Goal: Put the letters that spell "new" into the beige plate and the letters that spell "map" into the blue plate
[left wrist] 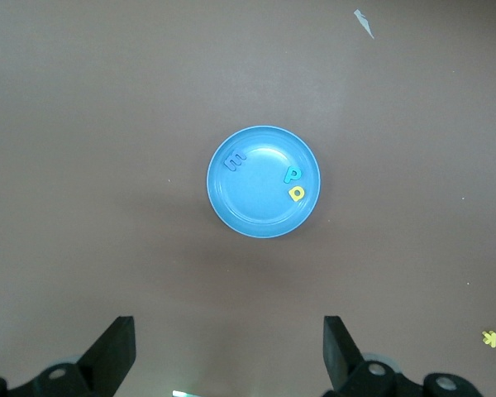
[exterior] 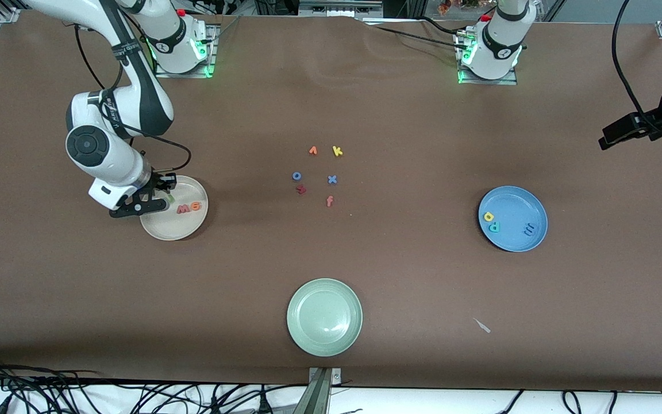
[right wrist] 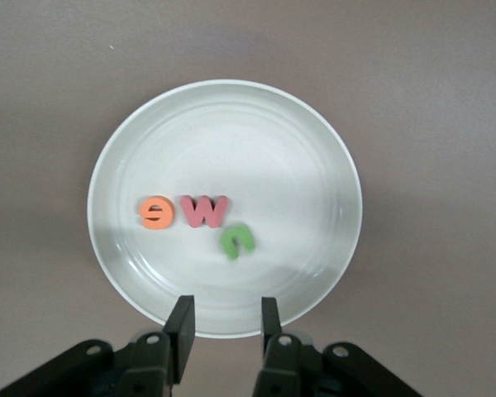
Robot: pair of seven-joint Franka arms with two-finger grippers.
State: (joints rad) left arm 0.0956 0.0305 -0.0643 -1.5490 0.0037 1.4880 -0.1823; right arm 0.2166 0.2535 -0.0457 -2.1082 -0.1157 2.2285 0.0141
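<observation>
The beige plate (exterior: 164, 229) (right wrist: 231, 124) lies toward the right arm's end of the table. In it sit the orange e (exterior: 195, 206) (right wrist: 156, 212) and the pinkish-red w (exterior: 183, 209) (right wrist: 203, 210), side by side. The green n (exterior: 168, 196) (right wrist: 238, 240) shows blurred beside the w. My right gripper (exterior: 161, 192) (right wrist: 226, 304) hangs over the plate's edge, open, with nothing between its fingers. The blue plate (exterior: 515, 201) (left wrist: 260, 217) holds the blue m (exterior: 529, 230) (left wrist: 234, 160), yellow a (exterior: 488, 217) (left wrist: 296, 193) and teal p (exterior: 495, 227) (left wrist: 292, 174). My left gripper (left wrist: 229, 327) waits high up, wide open and empty.
Loose letters lie mid-table: an orange arrow-like one (exterior: 312, 150), yellow k (exterior: 337, 150), blue o (exterior: 297, 176), blue x (exterior: 332, 179), a dark red one (exterior: 301, 189) and an orange f (exterior: 329, 200). A pale green plate (exterior: 324, 296) sits nearer the front camera. A white scrap (exterior: 482, 325) lies nearby.
</observation>
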